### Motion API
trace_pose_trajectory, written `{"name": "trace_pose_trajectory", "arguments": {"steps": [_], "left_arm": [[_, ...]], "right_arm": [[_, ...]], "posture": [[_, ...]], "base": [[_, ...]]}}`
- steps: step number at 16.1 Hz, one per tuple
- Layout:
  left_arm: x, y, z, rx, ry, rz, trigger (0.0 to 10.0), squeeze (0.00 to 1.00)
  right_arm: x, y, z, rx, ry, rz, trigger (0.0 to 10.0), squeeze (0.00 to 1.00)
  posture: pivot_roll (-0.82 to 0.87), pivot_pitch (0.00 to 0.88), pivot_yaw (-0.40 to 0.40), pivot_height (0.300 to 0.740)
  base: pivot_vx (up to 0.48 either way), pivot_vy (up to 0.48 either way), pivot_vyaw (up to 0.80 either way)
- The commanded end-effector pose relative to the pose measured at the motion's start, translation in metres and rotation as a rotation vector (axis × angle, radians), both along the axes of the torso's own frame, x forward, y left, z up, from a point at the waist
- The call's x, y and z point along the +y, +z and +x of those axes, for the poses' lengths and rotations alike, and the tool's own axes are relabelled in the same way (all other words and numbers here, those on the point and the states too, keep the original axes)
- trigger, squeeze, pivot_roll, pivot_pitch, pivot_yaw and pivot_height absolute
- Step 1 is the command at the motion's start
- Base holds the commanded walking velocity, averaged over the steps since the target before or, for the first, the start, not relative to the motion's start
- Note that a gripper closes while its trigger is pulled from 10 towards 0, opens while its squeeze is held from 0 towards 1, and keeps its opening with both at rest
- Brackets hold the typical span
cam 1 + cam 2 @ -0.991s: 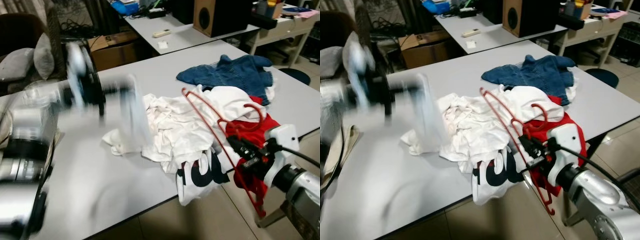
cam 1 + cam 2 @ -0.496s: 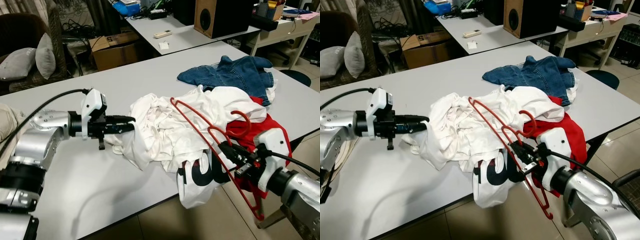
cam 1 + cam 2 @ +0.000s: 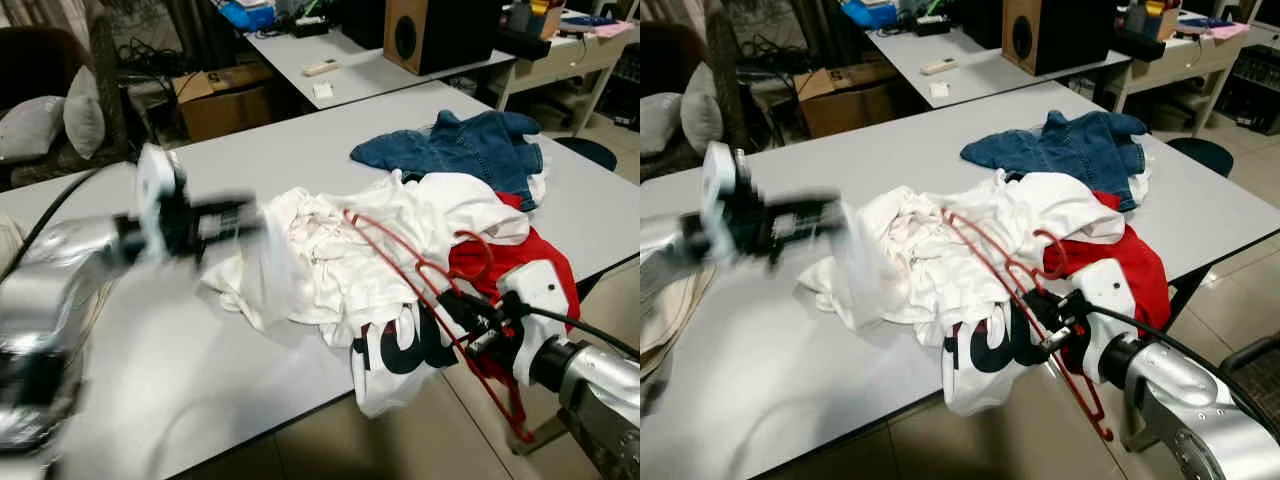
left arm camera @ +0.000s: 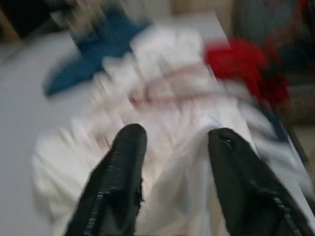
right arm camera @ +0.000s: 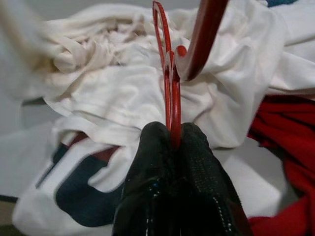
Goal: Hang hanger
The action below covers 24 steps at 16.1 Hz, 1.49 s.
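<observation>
A red hanger (image 3: pixel 400 255) lies slanted over a heap of white shirts (image 3: pixel 340 250) on the grey table (image 3: pixel 200 340). My right gripper (image 3: pixel 465 315) is at the table's near right edge, shut on the hanger's upper part by the hook; the right wrist view shows its fingertips (image 5: pixel 162 147) pinching the thin red bar (image 5: pixel 170 88). My left gripper (image 3: pixel 240 212) is blurred by motion at the heap's left side, with a fold of white shirt (image 4: pixel 192 162) between its fingers (image 4: pixel 125 162) and cloth hanging from it.
A blue denim jacket (image 3: pixel 460 150) lies behind the heap and a red garment (image 3: pixel 520 265) at its right, over the table edge. Behind stand a second table (image 3: pixel 370 70) with a speaker (image 3: pixel 440 30), a cardboard box (image 3: pixel 225 95) and a cushioned chair (image 3: pixel 80 105).
My left arm has moved a little with the white cloth and is blurred again. The right gripper and hanger have barely shifted.
</observation>
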<state>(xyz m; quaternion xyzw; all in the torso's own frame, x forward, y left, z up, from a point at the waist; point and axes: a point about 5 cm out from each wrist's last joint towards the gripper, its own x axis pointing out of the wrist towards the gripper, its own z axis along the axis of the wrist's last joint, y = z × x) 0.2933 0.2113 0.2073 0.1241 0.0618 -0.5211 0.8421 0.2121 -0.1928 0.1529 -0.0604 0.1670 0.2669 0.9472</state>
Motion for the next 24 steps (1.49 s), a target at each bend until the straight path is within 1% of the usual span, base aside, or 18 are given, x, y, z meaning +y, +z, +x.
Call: {"name": "trace_pose_trajectory", "arguments": {"steps": [1,2,3,4,5,7,8,9,10,12,13,14,15,16,17,18,21,24], "left_arm": [[0.003,-0.007,-0.005,0.02,-0.041,0.116,10.0,1.0],[0.013,-0.017,-0.013,0.109,-0.072,0.203,10.0,1.0],[0.023,-0.023,-0.023,0.219,-0.104,0.247,10.0,1.0],[0.027,-0.024,-0.027,0.26,-0.112,0.27,10.0,1.0],[0.032,-0.026,-0.032,0.298,-0.108,0.316,10.0,1.0],[0.041,-0.031,-0.025,0.265,-0.03,0.392,10.0,1.0],[0.039,-0.03,-0.015,0.205,0.054,0.34,10.0,1.0],[0.027,-0.022,-0.002,0.186,0.167,0.086,10.0,1.0],[0.023,-0.024,0.0,0.2,0.195,0.017,10.0,1.0],[0.016,-0.033,0.002,0.146,0.22,0.069,10.0,1.0],[0.012,-0.035,0.01,0.082,0.273,0.106,10.0,1.0],[0.004,-0.034,0.022,0.085,0.369,0.005,10.0,1.0],[-0.002,-0.033,0.033,0.148,0.495,-0.155,10.0,0.98],[-0.009,-0.039,0.035,0.224,0.52,-0.219,10.0,0.98],[-0.015,-0.05,0.029,0.28,0.494,-0.188,10.0,0.12],[-0.019,-0.059,0.021,0.329,0.455,-0.172,10.0,0.0],[-0.024,-0.067,0.012,0.415,0.451,-0.216,10.0,0.0],[-0.022,-0.085,-0.005,0.498,0.419,-0.057,10.0,0.0]], "right_arm": [[0.001,-0.001,0.001,0.0,0.014,-0.019,10.0,0.0],[0.002,-0.003,0.003,0.004,0.037,-0.054,10.0,0.0],[0.004,-0.005,0.003,0.006,0.059,-0.077,10.0,0.0],[0.005,-0.005,0.003,0.004,0.064,-0.077,10.0,0.0],[0.005,-0.004,0.003,-0.001,0.065,-0.073,10.0,0.0],[0.003,-0.002,0.002,-0.011,0.048,-0.059,10.0,0.0],[0.002,-0.003,0.002,-0.013,0.04,-0.051,10.0,0.0],[0.003,-0.004,0.003,-0.012,0.036,-0.041,10.0,0.0],[0.005,-0.004,0.005,-0.016,0.044,-0.042,10.0,0.0],[0.007,-0.001,0.008,-0.038,0.043,-0.065,10.0,0.0],[0.006,0.0,0.011,-0.05,0.026,-0.065,10.0,0.0],[0.006,0.0,0.012,-0.054,0.007,-0.034,10.0,0.0],[0.009,0.0,0.014,-0.052,-0.003,-0.009,10.0,0.0],[0.012,-0.001,0.014,-0.05,-0.003,0.0,10.0,0.0],[0.016,-0.001,0.015,-0.046,0.005,0.015,10.0,0.0],[0.018,-0.001,0.015,-0.043,0.015,0.021,10.0,0.0],[0.018,-0.002,0.015,-0.034,0.016,0.024,10.0,0.0],[0.017,-0.002,0.016,-0.03,0.017,0.019,10.0,0.0]], "posture": [[-0.01,0.0,0.089,0.74],[-0.01,0.0,0.09,0.74],[-0.01,0.0,0.093,0.74],[-0.01,0.0,0.098,0.74],[-0.01,0.0,0.1,0.74],[0.0,0.0,0.104,0.74],[0.01,0.0,0.099,0.74],[0.01,0.0,0.097,0.74],[0.01,0.0,0.105,0.74],[0.0,0.0,0.118,0.74],[0.01,0.0,0.121,0.74],[0.01,0.0,0.121,0.74],[0.01,0.0,0.117,0.74],[0.01,0.0,0.118,0.74],[0.01,0.0,0.12,0.74],[0.0,0.0,0.122,0.74],[0.01,0.0,0.116,0.74],[0.01,0.0,0.11,0.74]], "base": [[0.0,0.0,0.0],[0.0,0.0,0.0],[0.0,0.0,0.0],[0.0,0.0,0.0],[0.0,0.0,0.0],[0.0,0.0,0.0],[0.0,0.0,0.0],[0.0,0.0,0.0],[0.0,0.0,0.0],[0.0,0.0,0.0],[0.0,0.0,0.0],[0.0,0.0,0.0],[0.0,0.0,0.0],[0.0,0.0,0.0],[0.0,0.0,0.0],[0.0,0.0,0.0],[0.0,0.0,0.0],[0.0,0.0,0.0]]}}
